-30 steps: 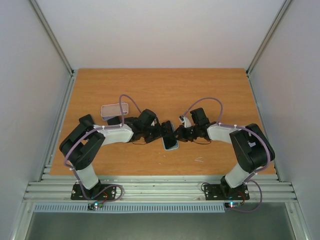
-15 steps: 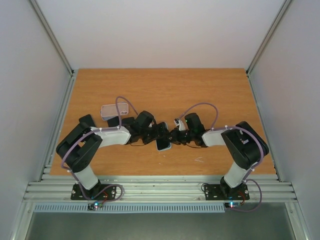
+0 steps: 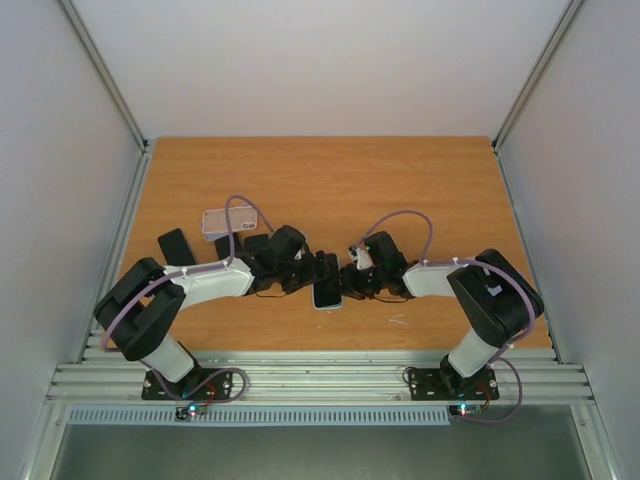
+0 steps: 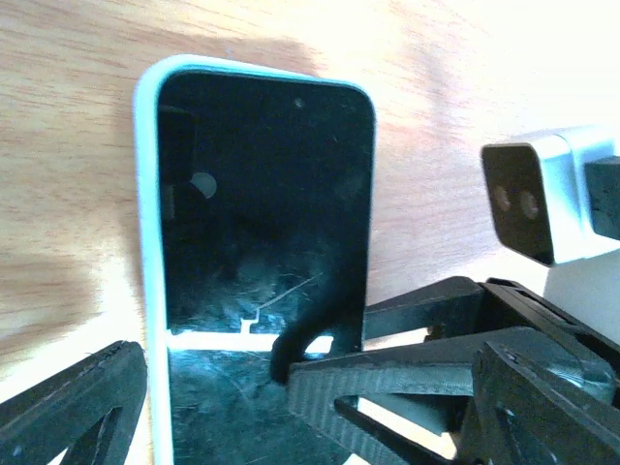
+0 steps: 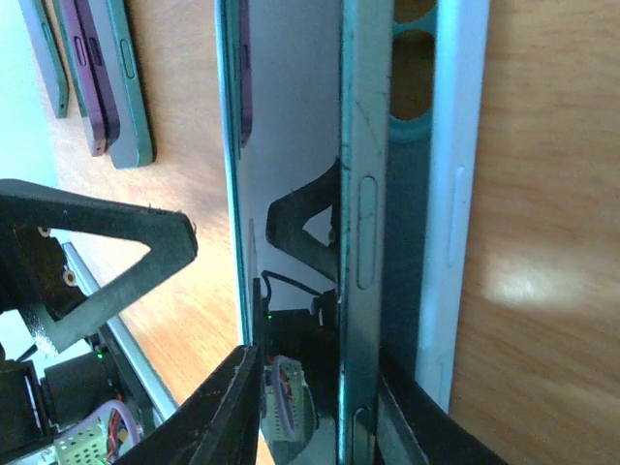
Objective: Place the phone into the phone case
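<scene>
Top external shows us two arms, two pincers, one phone (image 3: 327, 293) between them, three more phones at the left and one clear case (image 3: 228, 220), which lies apart from the phone behind the left arm (image 3: 215, 276). We count one more case, a pale blue case (image 4: 143, 194), lying under the phone on the table (image 3: 420, 180). In the right wrist view the phone's long side stands raised out of that case's wall. The left pincer (image 4: 310, 397) stands wide apart over the phone's far half, gripping nothing. The right pincer (image 5: 320, 387) brackets the raised side, but it is opening, not pinching. Against a second ago, the phone has come nearer the arm bases and leftward, lies straighter, and both pincers have followed it.
</scene>
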{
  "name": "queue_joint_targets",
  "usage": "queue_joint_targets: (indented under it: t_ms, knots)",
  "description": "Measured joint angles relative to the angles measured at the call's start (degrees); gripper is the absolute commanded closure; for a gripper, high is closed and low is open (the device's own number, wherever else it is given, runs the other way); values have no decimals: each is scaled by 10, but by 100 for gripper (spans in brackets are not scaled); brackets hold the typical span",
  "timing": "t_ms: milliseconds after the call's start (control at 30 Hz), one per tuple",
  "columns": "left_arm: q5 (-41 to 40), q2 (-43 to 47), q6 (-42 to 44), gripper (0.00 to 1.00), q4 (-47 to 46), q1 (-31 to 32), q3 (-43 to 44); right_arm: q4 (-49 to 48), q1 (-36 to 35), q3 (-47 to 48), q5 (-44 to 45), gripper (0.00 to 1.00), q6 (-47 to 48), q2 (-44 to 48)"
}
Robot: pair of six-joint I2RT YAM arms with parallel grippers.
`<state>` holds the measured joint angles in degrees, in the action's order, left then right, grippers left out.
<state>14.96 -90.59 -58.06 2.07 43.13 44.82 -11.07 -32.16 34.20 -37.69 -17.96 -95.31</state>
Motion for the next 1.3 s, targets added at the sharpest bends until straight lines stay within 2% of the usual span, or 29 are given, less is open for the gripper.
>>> queue_joint_targets:
  t_ms: [333, 700, 900, 1100, 1300]
  knots:
    - [-11, 28, 5, 7, 35, 0, -5, 169, -20, 39, 74, 54, 56, 56]
    - [-17, 33, 13, 10, 55, 0, -6, 342, -50, 97, 181, 48, 115, 97]
    - [-13, 19, 16, 14, 58, 10, -3, 387, -54, 109, 213, 59, 136, 109]
    - [-10, -10, 20, 20, 70, 27, 16, 414, -54, 110, 225, 76, 150, 109]
    - [-6, -29, 22, 25, 76, 35, 24, 415, -55, 110, 223, 82, 153, 108]
